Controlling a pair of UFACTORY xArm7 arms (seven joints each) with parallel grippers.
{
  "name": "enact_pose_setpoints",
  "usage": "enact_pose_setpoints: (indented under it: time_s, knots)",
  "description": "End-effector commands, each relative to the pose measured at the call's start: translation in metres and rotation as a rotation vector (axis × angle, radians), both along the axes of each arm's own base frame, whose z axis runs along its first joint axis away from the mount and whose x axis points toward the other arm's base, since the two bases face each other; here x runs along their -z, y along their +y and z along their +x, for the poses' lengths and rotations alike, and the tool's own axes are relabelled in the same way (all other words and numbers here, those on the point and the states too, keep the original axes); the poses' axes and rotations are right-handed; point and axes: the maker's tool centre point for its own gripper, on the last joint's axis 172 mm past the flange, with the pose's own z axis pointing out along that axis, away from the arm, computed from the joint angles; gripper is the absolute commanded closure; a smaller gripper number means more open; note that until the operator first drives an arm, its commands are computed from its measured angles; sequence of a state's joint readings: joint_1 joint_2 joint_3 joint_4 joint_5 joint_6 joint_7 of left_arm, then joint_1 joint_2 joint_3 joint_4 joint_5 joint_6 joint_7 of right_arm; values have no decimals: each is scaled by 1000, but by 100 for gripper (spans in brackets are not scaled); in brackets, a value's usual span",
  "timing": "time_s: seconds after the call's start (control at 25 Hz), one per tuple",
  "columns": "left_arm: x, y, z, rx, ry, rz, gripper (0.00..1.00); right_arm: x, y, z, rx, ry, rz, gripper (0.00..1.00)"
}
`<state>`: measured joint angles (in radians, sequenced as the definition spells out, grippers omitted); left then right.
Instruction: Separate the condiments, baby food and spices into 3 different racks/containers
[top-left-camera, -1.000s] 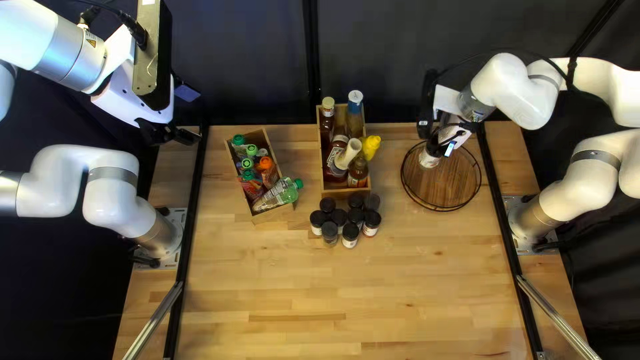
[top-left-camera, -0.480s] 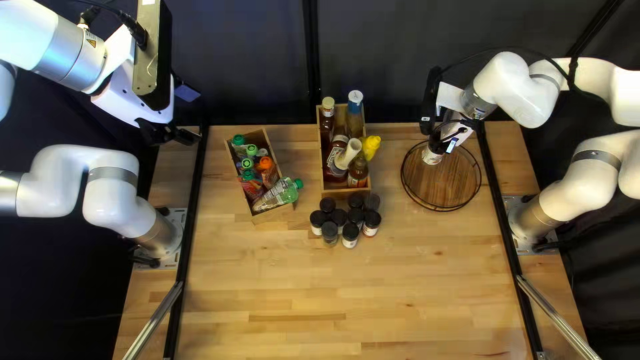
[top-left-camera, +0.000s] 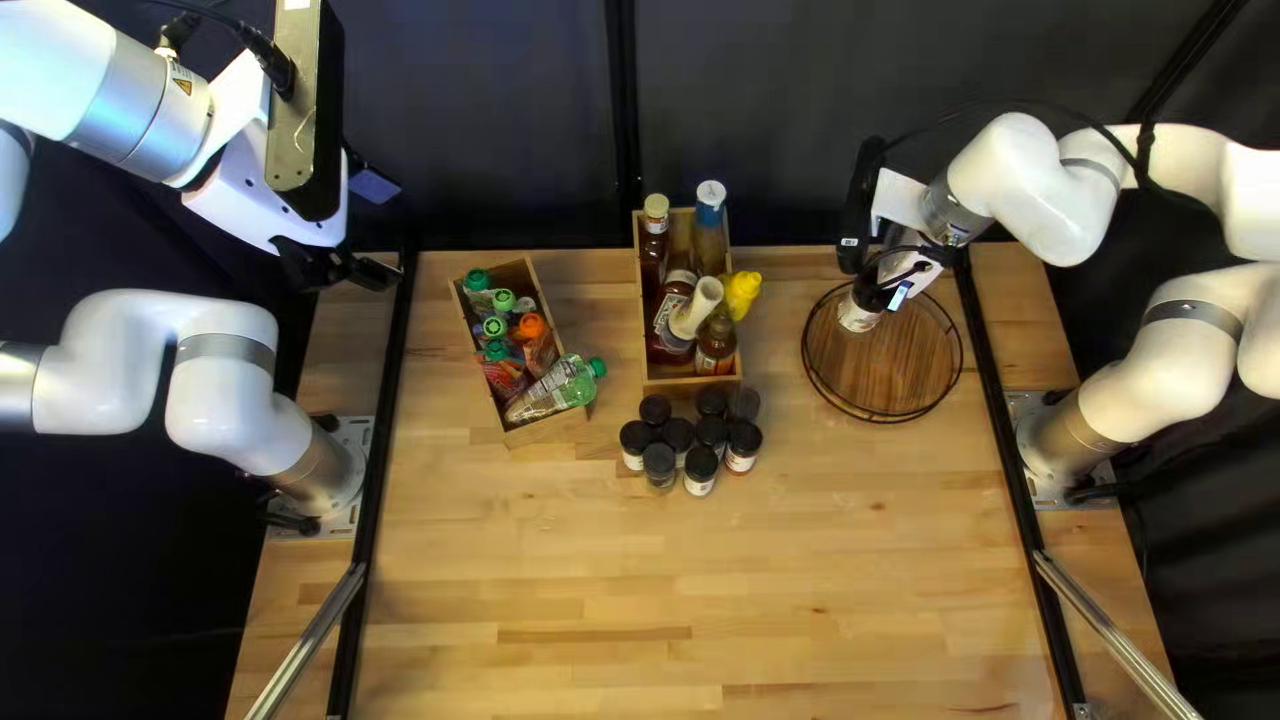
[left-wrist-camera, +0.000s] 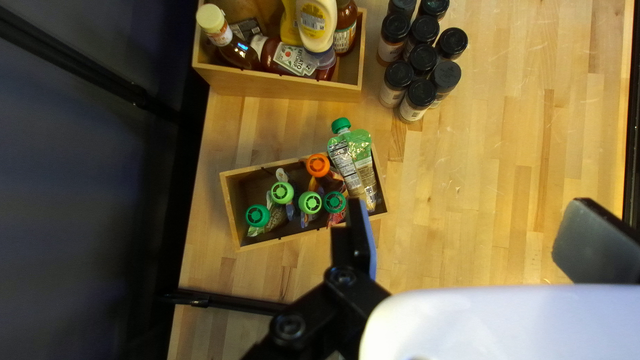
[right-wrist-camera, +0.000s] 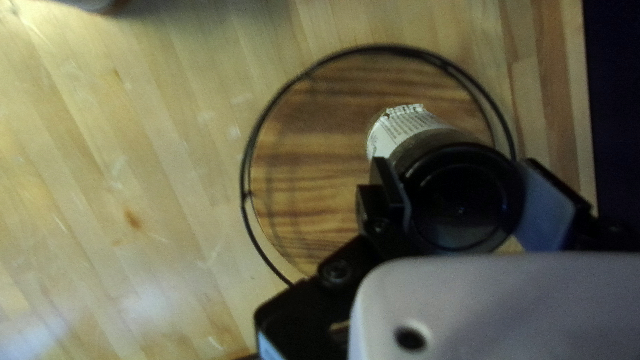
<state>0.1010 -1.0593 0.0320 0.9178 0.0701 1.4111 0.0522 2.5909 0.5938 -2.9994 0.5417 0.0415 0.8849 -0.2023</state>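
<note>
In the top left view my right gripper (top-left-camera: 886,284) holds a spice jar (top-left-camera: 858,315) over the round wire rack (top-left-camera: 907,367). The right wrist view has the right gripper (right-wrist-camera: 461,179) shut on the black-capped jar (right-wrist-camera: 460,200), tilted above the wooden base (right-wrist-camera: 300,180). My left gripper (top-left-camera: 379,274) hangs beyond the table's far left; in its wrist view the left gripper (left-wrist-camera: 471,223) stands open and empty. Baby food pouches (left-wrist-camera: 353,160) fill one wooden box (left-wrist-camera: 303,239). Condiment bottles (left-wrist-camera: 293,59) fill another box (left-wrist-camera: 287,85). Several black-lidded spice jars (left-wrist-camera: 417,97) stand clustered on the table.
The condiment box (top-left-camera: 688,384) stands at the far middle, with the spice cluster (top-left-camera: 678,434) just nearer. Left of it is the pouch box (top-left-camera: 544,430), one pouch (top-left-camera: 567,387) leaning over its edge. Black rails (top-left-camera: 387,440) run along both table sides.
The right gripper and its jar first shifted slightly toward the table's far edge, then slightly back and left, staying over the round rack. My left arm has kept its place.
</note>
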Motion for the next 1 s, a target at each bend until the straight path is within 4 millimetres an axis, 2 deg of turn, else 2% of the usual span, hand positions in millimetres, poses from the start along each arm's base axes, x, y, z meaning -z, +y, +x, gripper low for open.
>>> enact_pose_setpoints:
  time_s: [0.04,0.4,1.0]
  knots:
    - [0,0,0,0,0,0,0,1,-1,-3,-5,15,0,100]
    - [0,0,0,0,0,0,0,28,-34,-32,13,41,73,100]
    - [0,0,0,0,0,0,0,28,-34,-32,13,41,73,100]
